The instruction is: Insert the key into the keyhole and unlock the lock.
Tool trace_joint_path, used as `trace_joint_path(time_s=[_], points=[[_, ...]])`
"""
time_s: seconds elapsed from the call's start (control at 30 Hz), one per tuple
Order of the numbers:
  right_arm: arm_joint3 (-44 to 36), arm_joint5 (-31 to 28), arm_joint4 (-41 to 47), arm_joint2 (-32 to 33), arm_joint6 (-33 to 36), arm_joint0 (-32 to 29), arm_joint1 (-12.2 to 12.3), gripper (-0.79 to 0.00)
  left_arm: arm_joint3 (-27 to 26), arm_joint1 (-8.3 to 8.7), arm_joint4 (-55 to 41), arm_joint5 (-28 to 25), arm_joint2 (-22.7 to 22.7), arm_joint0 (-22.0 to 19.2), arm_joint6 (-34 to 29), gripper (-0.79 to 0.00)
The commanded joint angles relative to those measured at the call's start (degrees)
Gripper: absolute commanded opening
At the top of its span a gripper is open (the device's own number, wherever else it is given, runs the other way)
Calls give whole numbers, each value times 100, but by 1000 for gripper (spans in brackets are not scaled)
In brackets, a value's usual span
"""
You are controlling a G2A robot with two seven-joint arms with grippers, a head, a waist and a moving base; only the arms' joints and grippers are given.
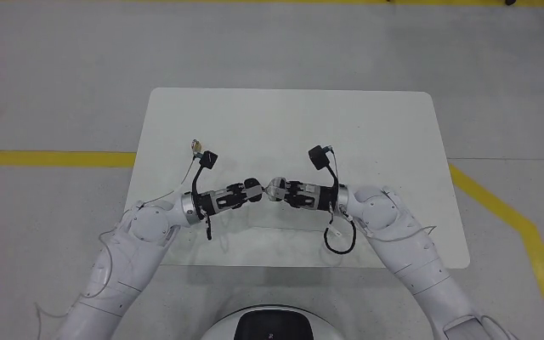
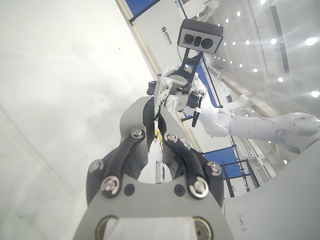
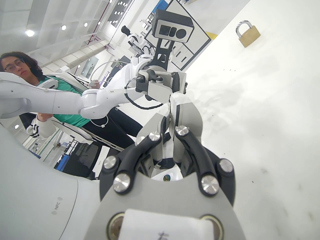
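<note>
Grey metal fingers of the left gripper (image 2: pixel 155 108) are clenched almost completely, so that between the black pads there is only a thin slit. Directly in front of it, tip against tip, stands the right gripper (image 3: pixel 172 106), and its fingers are also pressed together. Both are held above the bench (image 1: pixel 374 127), not resting on it, and they point straight at each other.

I judge this position is for passing or re-gripping the key. A thin flat piece is easier to turn into a good direction in the air between two grippers than on a flat surface. Where the tips meet is too small and too covered to see, so I cannot tell which gripper really has the key, or whether both pinch it.

Farther out, the brass padlock (image 3: pixel 247 34) stands upright on the bench with its shackle down in the body. It is behind the left gripper, out beside that arm's wrist and on the side away from the robot. It is well apart from the meeting tips and nothing touches it. The insertion is therefore not yet begun, and the padlock must first be reached or steadied.
</note>
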Motion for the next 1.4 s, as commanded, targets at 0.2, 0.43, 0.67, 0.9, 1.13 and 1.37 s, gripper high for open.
trace_joint_path(time_s=[0.2,0.43,0.67,0.9,1.13,1.37], points=[[104,19,82,-76,37,85,-15,-785,21,15,-35,14,23,-59,-31,-514],[245,-124,132,-45,-79,117,-15,-785,21,25,-132,-52,34,-71,-26,0],[387,-297,85,209,-303,2,46,-785,-9,91,-431,-407,-334,159,272,0],[372,-673,132,931,-771,-363,206,-785,-323,307,-113,-792,-1539,1009,887,0],[140,-824,141,1284,-1008,-633,286,-785,-1291,418,2265,60,-2720,2262,2376,0],[140,-824,141,1284,-1008,-633,286,-785,-1687,329,4119,1521,-2280,2312,3336,0]])
